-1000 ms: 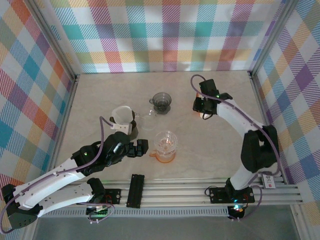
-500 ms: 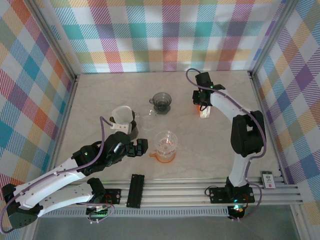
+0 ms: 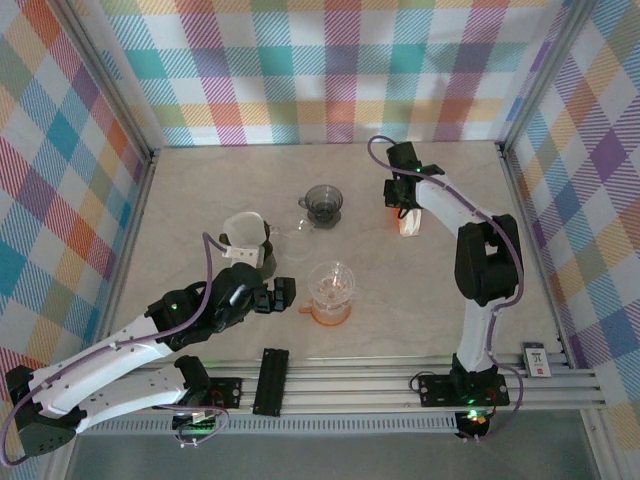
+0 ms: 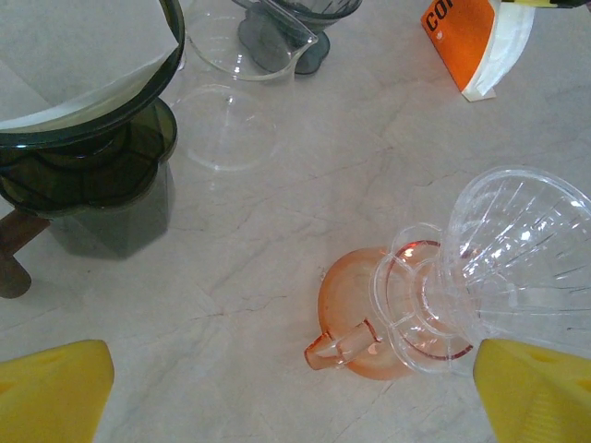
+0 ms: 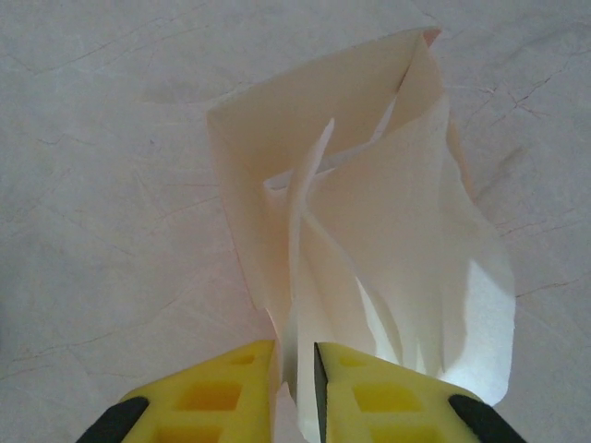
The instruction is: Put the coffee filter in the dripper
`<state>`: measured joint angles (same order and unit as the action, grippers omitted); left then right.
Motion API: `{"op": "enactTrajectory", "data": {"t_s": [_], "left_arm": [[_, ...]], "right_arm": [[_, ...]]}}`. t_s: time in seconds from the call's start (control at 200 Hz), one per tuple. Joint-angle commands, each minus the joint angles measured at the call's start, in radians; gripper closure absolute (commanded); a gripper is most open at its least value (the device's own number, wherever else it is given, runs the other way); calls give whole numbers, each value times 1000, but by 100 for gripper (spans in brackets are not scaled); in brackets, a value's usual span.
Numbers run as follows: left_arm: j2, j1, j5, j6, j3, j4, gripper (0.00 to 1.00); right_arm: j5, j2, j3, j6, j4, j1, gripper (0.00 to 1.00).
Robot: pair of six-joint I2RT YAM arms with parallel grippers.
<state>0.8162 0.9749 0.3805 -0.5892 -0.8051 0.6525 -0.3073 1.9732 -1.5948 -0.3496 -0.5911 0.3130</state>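
Two arms reach over the worktop (image 3: 200, 190). The right jaws are nearly together, closing around the thin edge of a white coffee filter (image 5: 369, 231). The filter sits toward the far right of the worktop, sticking out of an orange packet (image 4: 457, 37). The left jaws stand wide apart, holding nothing, over the worktop near the clear dripper (image 4: 517, 249). That dripper rests on an orange jug (image 4: 355, 318) near the middle. A dark pot (image 4: 102, 185) topped with a paper-lined cone stands to its left.
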Motion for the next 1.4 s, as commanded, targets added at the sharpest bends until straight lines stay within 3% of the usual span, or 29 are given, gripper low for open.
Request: {"op": "enactTrajectory", "data": {"t_s": [0.0,0.24,0.435,1.02,1.395], "left_arm": [[3,8,24,14,-26,5,0],[16,8,19,18,-31,2,0],[19,8,18,19,-28,-1,0],[14,8,6,16,-21,-2,0],[8,8,-11,4,-25,-1,0]], "right_arm": [[-21,16,-28,20,-20,-5,80],[-30,9,-25,29,-19,-5,88],[-27,-14,-11,35,-13,-4,100],[-18,-201,147,14,-1,34,100],[13,-485,303,-25,-47,109,100]]}}
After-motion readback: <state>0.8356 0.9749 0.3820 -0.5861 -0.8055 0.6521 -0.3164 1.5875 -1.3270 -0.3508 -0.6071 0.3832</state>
